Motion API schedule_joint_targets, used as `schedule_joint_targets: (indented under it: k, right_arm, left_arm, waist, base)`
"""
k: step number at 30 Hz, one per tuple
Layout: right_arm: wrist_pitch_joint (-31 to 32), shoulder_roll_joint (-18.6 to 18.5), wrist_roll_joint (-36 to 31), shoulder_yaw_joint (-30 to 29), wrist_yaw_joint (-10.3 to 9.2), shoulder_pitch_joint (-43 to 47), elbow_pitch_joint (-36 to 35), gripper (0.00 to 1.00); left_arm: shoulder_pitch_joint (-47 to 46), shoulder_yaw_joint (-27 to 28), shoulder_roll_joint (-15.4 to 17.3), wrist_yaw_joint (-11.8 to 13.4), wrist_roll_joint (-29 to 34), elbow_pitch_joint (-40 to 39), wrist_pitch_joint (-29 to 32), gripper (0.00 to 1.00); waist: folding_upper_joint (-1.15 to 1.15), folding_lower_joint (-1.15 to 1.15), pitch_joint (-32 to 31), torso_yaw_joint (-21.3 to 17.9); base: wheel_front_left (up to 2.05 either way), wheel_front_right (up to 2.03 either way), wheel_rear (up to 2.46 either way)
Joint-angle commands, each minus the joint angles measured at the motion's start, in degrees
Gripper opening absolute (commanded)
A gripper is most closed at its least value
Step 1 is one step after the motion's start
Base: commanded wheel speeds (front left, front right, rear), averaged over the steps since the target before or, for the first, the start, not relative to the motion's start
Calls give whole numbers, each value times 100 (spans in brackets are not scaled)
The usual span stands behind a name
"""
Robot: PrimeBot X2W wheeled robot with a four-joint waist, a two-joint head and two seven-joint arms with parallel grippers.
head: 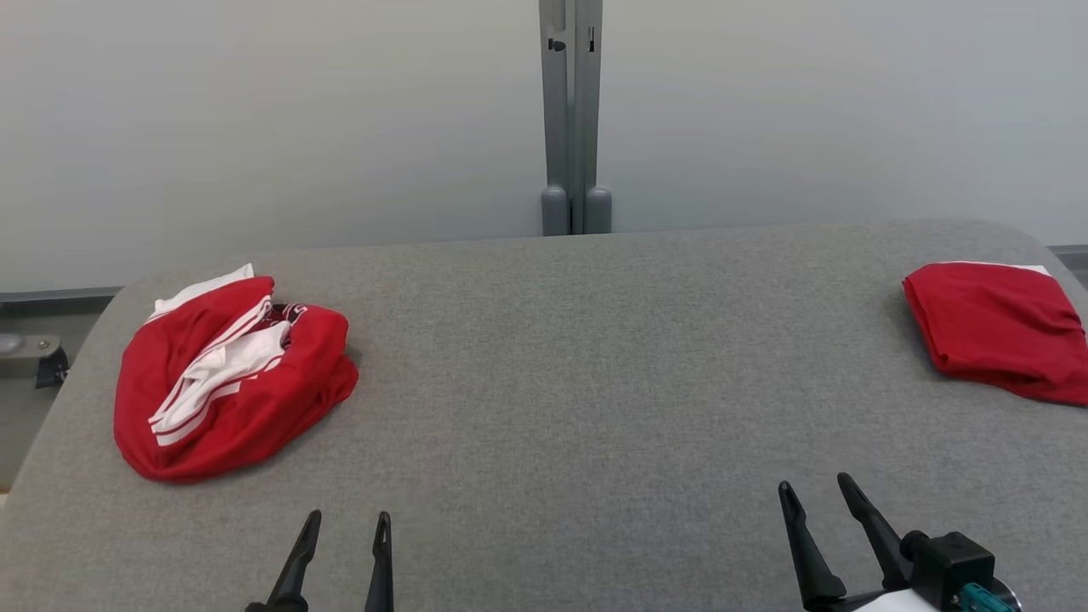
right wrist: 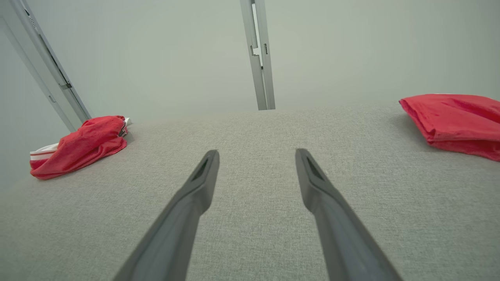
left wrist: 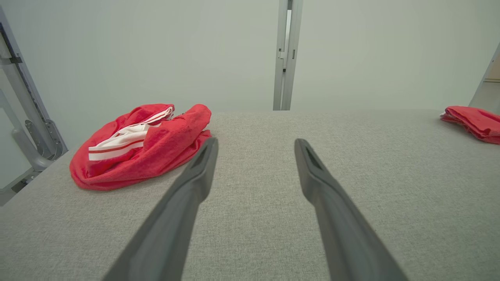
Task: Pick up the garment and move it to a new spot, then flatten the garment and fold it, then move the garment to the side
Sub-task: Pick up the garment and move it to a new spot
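Note:
A crumpled red garment with white stripes [head: 234, 378] lies in a heap at the left of the grey table [head: 578, 365]; the heap also shows in the left wrist view [left wrist: 140, 146] and the right wrist view [right wrist: 80, 146]. A folded red garment [head: 999, 327] [left wrist: 474, 123] rests at the table's right edge, likewise seen from both wrists [right wrist: 455, 123]. My left gripper [head: 348, 520] hovers open near the front edge, below and right of the heap, with nothing between its fingers [left wrist: 203, 164]. At the front right, my right gripper [head: 814, 489] is open and holds nothing, its fingers [right wrist: 312, 175] spread.
A grey metal post [head: 571, 119] stands behind the table's far edge against a pale wall. Metal frame parts [head: 34, 357] sit beyond the table's left side. Bare grey felt stretches between the two garments.

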Motion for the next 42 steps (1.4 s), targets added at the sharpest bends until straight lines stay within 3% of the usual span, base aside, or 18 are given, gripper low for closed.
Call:
schedule_joint_targets:
  k: [1, 21, 37, 42]
  right_arm:
    - [-16, -11, 17, 3, -4, 11, -19, 100]
    - [-16, 203, 79, 193, -4, -41, 31, 100]
    - [-16, -32, 148, 629, -4, -767, 293, 100]
    - [-16, -123, 166, 594, -4, -770, 324, 100]
  left_arm:
    - [-10, 27, 7, -22, -7, -4, 1, 100]
    - [152, 444, 12, -184, 273, -17, 0, 100]
    - [200, 859, 9, 256, -61, -483, 0, 100]
    - [200, 909, 9, 221, -68, -497, 0, 100]
  waist:
    - [0, 0, 26, 94]
    - [0, 0, -72, 2010]
    - [0, 0, 468, 2537]
    - [0, 0, 545, 2597]
  base:
    - [0, 0, 0]
    - [0, 0, 0]
    - [0, 0, 0]
    - [0, 0, 0]
